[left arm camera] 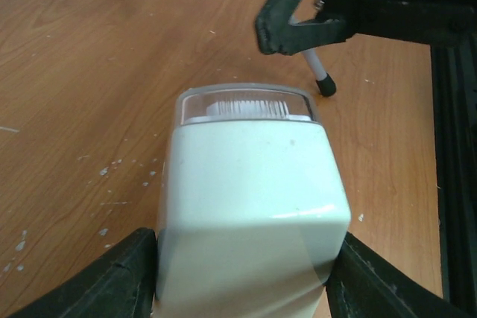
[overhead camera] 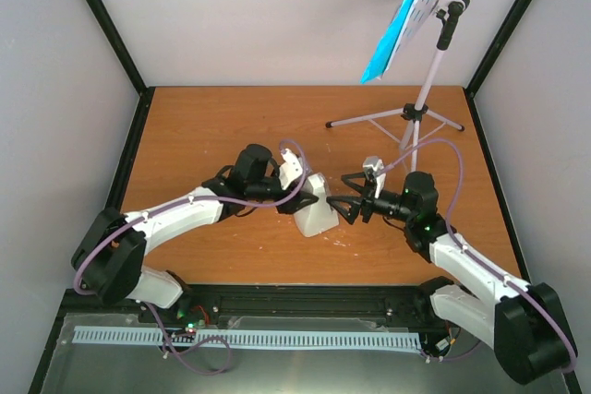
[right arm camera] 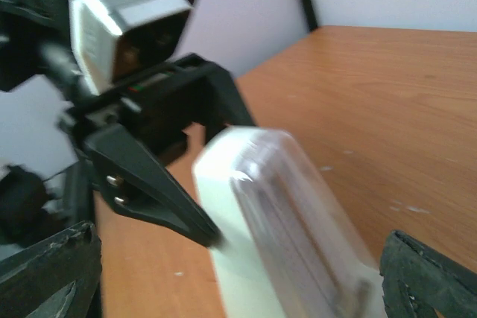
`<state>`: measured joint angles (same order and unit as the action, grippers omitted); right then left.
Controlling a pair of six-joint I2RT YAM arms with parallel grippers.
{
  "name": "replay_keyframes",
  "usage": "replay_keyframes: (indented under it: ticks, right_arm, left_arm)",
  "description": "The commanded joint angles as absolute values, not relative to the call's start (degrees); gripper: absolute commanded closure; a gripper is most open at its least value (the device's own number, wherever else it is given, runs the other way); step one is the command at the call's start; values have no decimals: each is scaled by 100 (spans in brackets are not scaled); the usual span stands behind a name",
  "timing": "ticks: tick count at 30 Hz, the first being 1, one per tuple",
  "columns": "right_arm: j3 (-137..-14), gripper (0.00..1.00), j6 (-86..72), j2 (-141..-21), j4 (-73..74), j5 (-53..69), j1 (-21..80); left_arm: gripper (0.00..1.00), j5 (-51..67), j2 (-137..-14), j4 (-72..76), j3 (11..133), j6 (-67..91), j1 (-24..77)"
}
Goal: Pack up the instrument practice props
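Metronome (overhead camera: 316,212) sits mid-table (overhead camera: 203,126), nearer the front edge, between the two arms. Its long axis runs up and down, with the narrow end at the top and the broad end at the bottom. Can't tell whether it stands fully upright or leans. Its clear cover (left arm camera: 246,104) faces the right arm, and its plain white back faces the left arm.

Left gripper (overhead camera: 303,195) is opening around the metronome, one black finger (left arm camera: 112,281) on each side of the white body.

Right gripper (overhead camera: 345,201) is just beside the cover side, its jaws spread wide. Its fingers (right arm camera: 428,277) are clear of the body and not gripping.

Music stand (overhead camera: 420,89) is well apart at the back right, its tripod feet on the table and the pole leaning up to the right. Blue and white pages (overhead camera: 402,29) lie on its tilted tray, the lower edge pointing down-left.
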<state>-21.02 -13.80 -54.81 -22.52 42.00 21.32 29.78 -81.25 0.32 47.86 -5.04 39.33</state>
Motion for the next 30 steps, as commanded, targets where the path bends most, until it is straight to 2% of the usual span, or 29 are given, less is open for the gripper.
replay_keyframes:
  ticks: [1,4,6,11,17,23,30]
  right_arm:
    - [-2544,0,-1670,-5878,-3050,5638,2069]
    - [-2901,0,-1514,-6226,-2965,5574,2071]
    - [-3155,0,-1525,-6685,-3000,5733,2074]
    - [-3690,0,-1624,-7471,-3001,6493,2113]
    - [-4115,0,-836,-7706,-1483,6784,2443]
    - [-3554,2,-762,-7350,-1213,6279,2686]
    - [-2977,8,-716,-6929,-1064,4897,3257]
  left_arm:
    - [36,3021,-8261,-432,4982,-914,4202]
    - [14,3240,-8167,-218,4813,-724,4208]
    - [9,3349,-7979,52,4657,-522,4197]
    - [5,3611,-7278,637,4245,224,3876]
    - [3,3834,-6401,470,4181,1495,2825]
    - [1,4130,-5867,40,4426,2234,1871]
    - [1,4741,-5947,-697,5183,2204,1232]
